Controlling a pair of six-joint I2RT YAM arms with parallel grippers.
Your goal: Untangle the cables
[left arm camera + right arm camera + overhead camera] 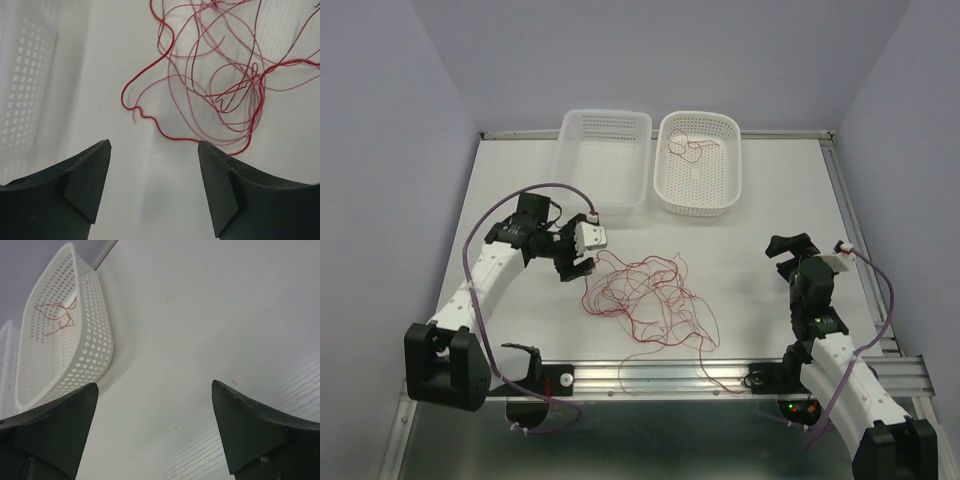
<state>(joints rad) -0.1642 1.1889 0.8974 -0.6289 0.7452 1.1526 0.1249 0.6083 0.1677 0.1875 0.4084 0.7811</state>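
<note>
The cables lie in one loose tangle on the table, near its front edge and just right of the left gripper, whose jaws are spread, empty, and aimed at the heap's left fringe. The step in hand looks like choosing a strand to draw out. The best target, I judge, is the outlying loop that bulges toward the fingers in the left wrist view, since it sits apart from most of the crossings. Closing on it alone, low to the table, and pulling slowly away from the knot should free it without dragging the rest. A grab into the dense middle would likely lift everything together. The wires are hair-thin and red, some paler, curling in wide overlapping loops, with one tail trailing toward the front rail. A separated strand lies in the white basket at the back, beside a clear basket. The right gripper, also spread wide and holding nothing, hovers well apart on the right.
</note>
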